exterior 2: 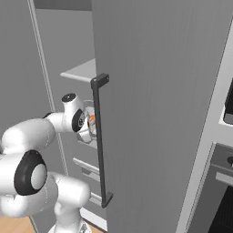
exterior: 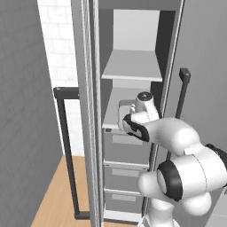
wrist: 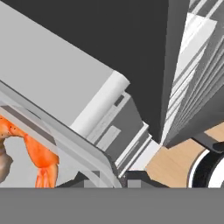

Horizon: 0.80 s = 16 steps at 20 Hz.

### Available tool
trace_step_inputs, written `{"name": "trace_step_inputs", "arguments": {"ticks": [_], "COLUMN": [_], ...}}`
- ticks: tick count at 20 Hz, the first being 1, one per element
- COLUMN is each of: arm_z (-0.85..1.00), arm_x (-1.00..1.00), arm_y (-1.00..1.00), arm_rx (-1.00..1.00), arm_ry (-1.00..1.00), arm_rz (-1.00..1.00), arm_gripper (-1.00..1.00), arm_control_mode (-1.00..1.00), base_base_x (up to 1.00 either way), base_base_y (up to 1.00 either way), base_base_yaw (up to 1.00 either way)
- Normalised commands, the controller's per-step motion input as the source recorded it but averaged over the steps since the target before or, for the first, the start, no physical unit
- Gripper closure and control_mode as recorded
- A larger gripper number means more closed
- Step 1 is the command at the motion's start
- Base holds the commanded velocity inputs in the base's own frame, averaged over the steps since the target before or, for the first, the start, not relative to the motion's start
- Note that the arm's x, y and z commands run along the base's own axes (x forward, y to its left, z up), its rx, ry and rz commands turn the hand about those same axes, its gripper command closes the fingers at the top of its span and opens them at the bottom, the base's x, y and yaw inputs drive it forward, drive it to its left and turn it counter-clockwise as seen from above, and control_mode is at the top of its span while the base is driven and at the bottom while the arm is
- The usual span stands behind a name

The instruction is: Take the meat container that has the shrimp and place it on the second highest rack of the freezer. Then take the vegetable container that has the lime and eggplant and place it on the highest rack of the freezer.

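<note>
My arm reaches into the open freezer [exterior: 133,26] at the level of the second highest rack [exterior: 119,94], the lower pale shelf board. The clear meat container [exterior: 124,109] hangs over that board at my hand. The orange shrimp [wrist: 40,158] lies inside it, and the shrimp [exterior 2: 91,119] also shows just past my wrist. My gripper [wrist: 109,178] is shut on the container's near rim. Whether the container rests on the board I cannot tell. The highest rack [exterior: 133,65] above is bare. The vegetable container with the lime and eggplant is out of view.
Grey drawer fronts [exterior: 126,150] stack under the lower board. The open freezer door [exterior: 86,133] stands edge-on at the left with its dark bar handle [exterior: 66,155]. A closed grey door with a bar handle [exterior 2: 98,136] flanks the right side. An oven column [exterior 2: 225,182] stands beyond it.
</note>
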Motion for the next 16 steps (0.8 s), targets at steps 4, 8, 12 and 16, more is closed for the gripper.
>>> {"name": "trace_step_inputs", "arguments": {"ticks": [4, 8, 12, 16], "arm_z": [0.16, 0.04, -0.33, -0.67], "arm_x": [0.89, 0.59, 0.24, 0.15], "arm_y": [-0.06, -0.14, -0.04, -0.02], "arm_rx": [0.00, 0.01, 0.00, 0.00], "arm_ry": [0.00, 0.02, 0.09, 0.11], "arm_rz": [-0.04, -0.02, -0.01, -0.01], "arm_gripper": [1.00, 1.00, 1.00, 1.00], "arm_control_mode": [-1.00, -1.00, -1.00, -1.00], "base_base_x": [0.00, 0.00, 0.00, 0.00], "base_base_y": [0.00, 0.00, 0.00, 0.00], "base_base_yaw": [0.00, 0.00, 0.00, 0.00]}}
